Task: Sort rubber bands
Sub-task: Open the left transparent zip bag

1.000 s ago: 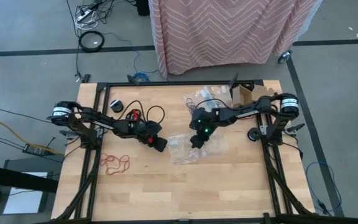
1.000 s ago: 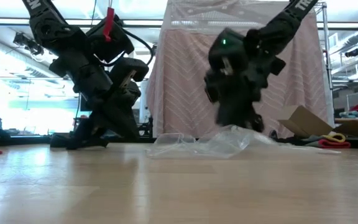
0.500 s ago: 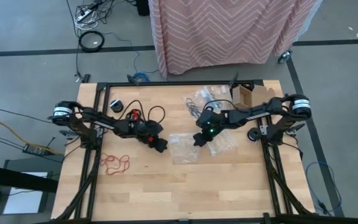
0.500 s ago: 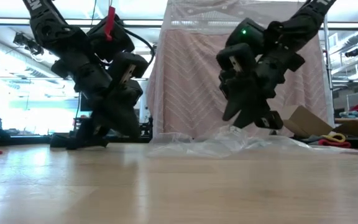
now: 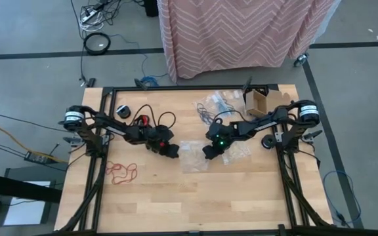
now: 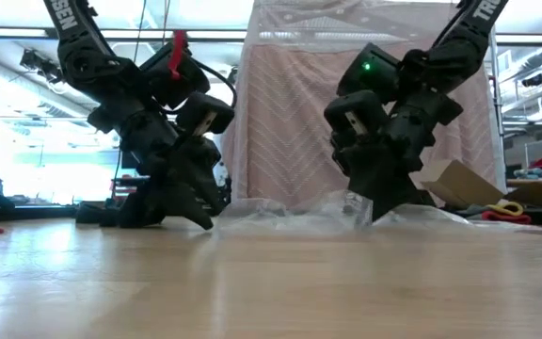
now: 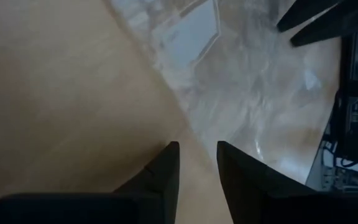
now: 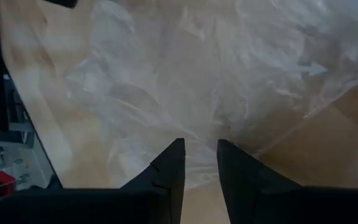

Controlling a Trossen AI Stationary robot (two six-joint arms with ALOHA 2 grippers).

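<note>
While both grippers crowd the clear plastic bags (image 5: 195, 156) mid-table, the left gripper (image 5: 171, 152) at their left edge and the right gripper (image 5: 209, 152) over them, each narrowly parted and empty, the red rubber bands (image 5: 121, 172) lie apart, nearer the left arm, unobstructed.

Left gripper (image 5: 170, 151) tips are hidden under its own body in the high view; contact with the clear plastic bags (image 5: 194, 156) cannot be told there. Right gripper (image 5: 208, 152) tips are masked likewise. In the low view, the red rubber bands (image 5: 121, 172) are cut to a sliver at the frame's left edge. Bag contents by the cardboard box (image 5: 257, 101) are too small to be identified. Wrist views are blurred; nothing inside the plastic can be resolved.
</note>
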